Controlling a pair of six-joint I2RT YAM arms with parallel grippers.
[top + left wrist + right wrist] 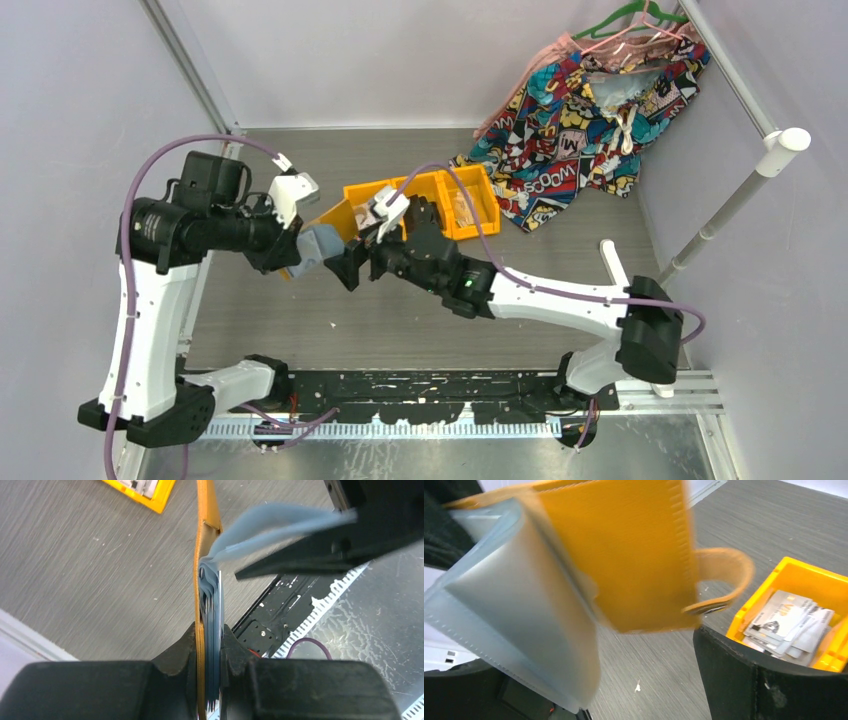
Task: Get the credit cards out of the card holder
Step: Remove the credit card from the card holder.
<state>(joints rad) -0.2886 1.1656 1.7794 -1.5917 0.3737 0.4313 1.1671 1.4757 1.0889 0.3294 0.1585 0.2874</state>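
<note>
The card holder point(320, 247) hangs above the table, orange cover point(201, 605) and pale blue pockets point(214, 615) edge-on between the pads of my left gripper point(210, 680), which is shut on it. In the right wrist view the holder is open, with its orange cover point(624, 555), tab point(726, 575) and fanned blue pockets point(519, 610). My right gripper point(639, 680) stands open right at the holder, and one splayed blue page point(280, 522) reaches between its fingers point(325, 550). Several pale credit cards point(789, 625) lie in an orange bin point(804, 577).
Orange bin trays point(420, 200) stand just behind the grippers at mid table. A bright patterned garment point(590, 110) hangs on hangers at the back right. A white rail post point(740, 190) slants along the right side.
</note>
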